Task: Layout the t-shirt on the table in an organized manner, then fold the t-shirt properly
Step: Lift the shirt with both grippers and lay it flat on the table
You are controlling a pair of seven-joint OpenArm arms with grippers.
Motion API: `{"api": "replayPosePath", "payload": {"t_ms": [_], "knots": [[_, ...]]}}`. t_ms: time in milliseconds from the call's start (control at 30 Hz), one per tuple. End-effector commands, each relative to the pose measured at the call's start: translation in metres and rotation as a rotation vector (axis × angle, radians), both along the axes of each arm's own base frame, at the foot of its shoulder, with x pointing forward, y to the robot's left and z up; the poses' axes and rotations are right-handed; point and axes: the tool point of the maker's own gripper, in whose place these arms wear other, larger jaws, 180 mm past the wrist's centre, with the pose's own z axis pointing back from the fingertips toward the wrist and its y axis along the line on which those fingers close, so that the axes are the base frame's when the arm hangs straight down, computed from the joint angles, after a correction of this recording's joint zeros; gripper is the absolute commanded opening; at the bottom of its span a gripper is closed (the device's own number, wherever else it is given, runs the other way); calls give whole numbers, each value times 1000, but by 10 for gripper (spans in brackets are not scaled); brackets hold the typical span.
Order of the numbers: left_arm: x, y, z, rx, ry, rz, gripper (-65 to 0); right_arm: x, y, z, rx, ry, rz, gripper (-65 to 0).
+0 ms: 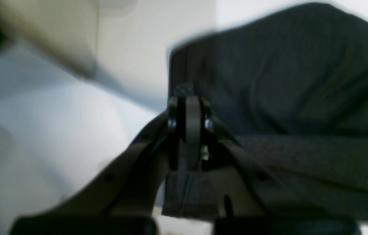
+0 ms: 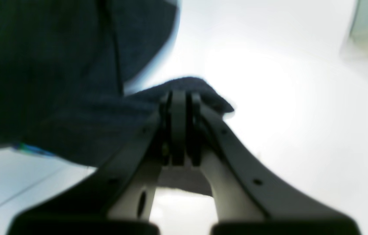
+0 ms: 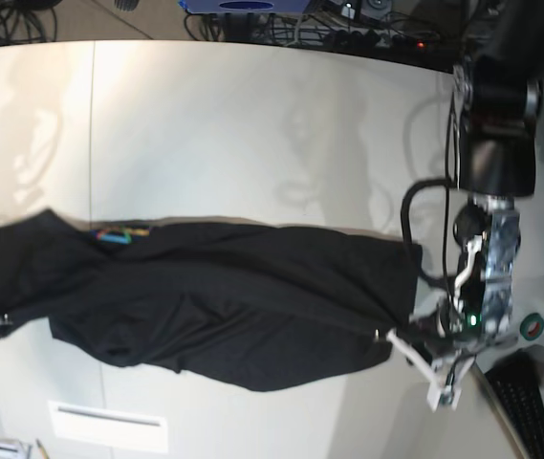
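Black soft-fabric t-shirt point(image 3: 224, 301) hangs stretched between my two hands, low over the smooth off-white tabletop point(image 3: 252, 134). My left hand point(image 1: 190, 107) and right hand point(image 2: 180, 98) are each clamped on an edge, so I can spread it flat, I judge.

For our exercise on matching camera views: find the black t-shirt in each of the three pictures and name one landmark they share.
Left wrist: the t-shirt fills the right half, an edge pinched in the shut left claw.
Right wrist: upper left, a corner pinched in the shut right claw.
Base: stretched across the middle, between both arms.
Shared landmark: the off-white table.
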Motion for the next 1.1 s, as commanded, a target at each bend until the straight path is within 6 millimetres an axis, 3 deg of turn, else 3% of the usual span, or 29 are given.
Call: {"api": "replayPosePath", "payload": {"t_ms": [0, 100, 167, 267, 333, 400, 467, 533, 567, 633, 733, 833, 933, 1067], "knots": [[27, -5, 32, -11, -78, 2, -650, 20, -21, 32, -43, -67, -31, -650], [65, -15, 73, -35, -131, 2, -650, 51, -27, 73, -81, -151, -28, -650], [89, -23, 116, -50, -202, -4, -650, 68, -35, 110, -129, -208, -30, -650], [115, -34, 190, -72, -328, -18, -650, 90, -48, 184, -212, -344, -47, -650], [126, -40, 248, -84, -431, -29, -650, 93, -59, 240, -298, -437, -76, -650], [125, -45, 305, -81, -552, -48, -650, 79, -77, 304, -433, -515, -141, -650], [112, -43, 351, -95, -671, -50, -650, 51, -86, 360, -559, -599, -221, -650], [91, -32, 373, -118, -722, -29, -650, 18, -89, 390, -662, -645, -292, -650], [78, -26, 376, -127, -736, -17, -650, -1, -88, 392, -712, -635, -324, -650], [55, -17, 363, -130, -736, 6, -650, -33, -84, 377, -799, -578, -362, -650], [18, -7, 316, -117, -720, 37, -650, -70, -69, 322, -894, -454, -335, -650], [-8, -1, 235, -75, -567, 47, -650, -83, -44, 225, -854, -287, -197, -650], [-30, 5, 143, -70, -358, 67, -650, -95, -19, 113, -649, -144, -107, -650], [-63, 16, 41, -86, -195, 109, -650, -115, 4, -12, -374, -5, -64, -650]]}}
